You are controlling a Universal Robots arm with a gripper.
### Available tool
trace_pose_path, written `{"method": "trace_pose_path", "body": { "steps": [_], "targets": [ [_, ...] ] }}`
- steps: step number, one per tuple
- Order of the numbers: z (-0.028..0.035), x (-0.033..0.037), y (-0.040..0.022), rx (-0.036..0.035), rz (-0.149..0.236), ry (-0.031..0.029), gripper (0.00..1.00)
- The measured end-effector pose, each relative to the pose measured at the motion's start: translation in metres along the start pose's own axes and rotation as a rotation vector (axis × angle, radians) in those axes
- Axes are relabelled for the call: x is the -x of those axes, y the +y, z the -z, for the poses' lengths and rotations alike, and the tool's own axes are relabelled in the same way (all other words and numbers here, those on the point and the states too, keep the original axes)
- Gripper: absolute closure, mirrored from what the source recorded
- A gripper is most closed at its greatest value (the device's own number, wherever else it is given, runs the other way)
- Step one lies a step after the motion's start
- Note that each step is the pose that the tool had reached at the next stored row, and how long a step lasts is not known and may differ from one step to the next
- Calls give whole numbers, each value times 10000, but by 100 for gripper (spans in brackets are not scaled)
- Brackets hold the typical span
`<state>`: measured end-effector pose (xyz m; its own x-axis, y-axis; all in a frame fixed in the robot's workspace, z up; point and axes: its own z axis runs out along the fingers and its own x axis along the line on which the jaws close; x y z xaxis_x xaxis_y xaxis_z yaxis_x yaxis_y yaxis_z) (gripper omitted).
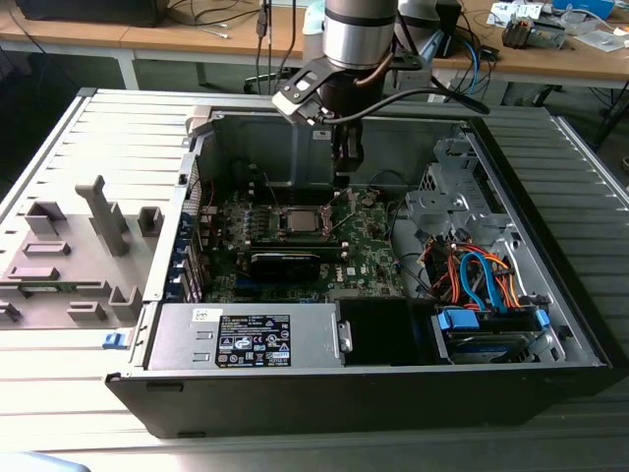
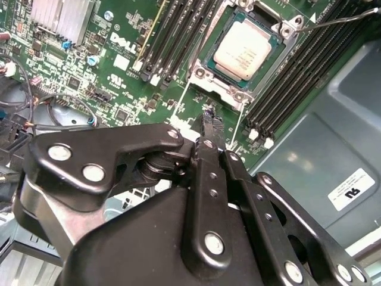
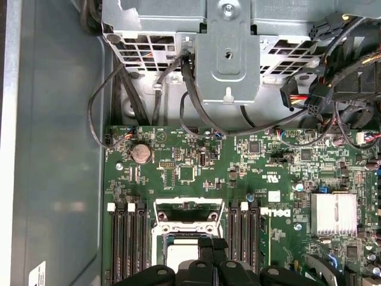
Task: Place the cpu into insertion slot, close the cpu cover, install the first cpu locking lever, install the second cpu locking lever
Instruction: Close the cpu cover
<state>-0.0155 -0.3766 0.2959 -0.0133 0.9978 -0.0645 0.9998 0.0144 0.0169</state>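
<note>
Hovering empty with fingers pressed together, the gripper point(image 1: 344, 167) hangs near one cpu point(image 2: 247, 50) seated in the insertion slot point(image 2: 205, 74). The second wrist view adds one wire lever point(image 2: 339, 19), and the exterior view one computer case point(image 1: 324, 403).

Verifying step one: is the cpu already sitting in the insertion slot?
Yes, the second wrist view shows the cpu lying flat inside the insertion slot, silvery top up.

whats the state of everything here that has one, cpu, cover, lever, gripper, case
cpu: seated in the insertion slot, silver top up
cpu cover: looks raised, open beside the cpu
locking lever: looks raised, not latched
gripper: shut, holding nothing, above the board beside the slot
computer case: side open
</note>
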Motion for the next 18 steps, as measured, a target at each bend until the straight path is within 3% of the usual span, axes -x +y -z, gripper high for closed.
{"method": "trace_pose_path", "body": {
  "steps": [18],
  "targets": [
    [-17, 1, 154, 0, 1, 0, 89]
  ]
}}
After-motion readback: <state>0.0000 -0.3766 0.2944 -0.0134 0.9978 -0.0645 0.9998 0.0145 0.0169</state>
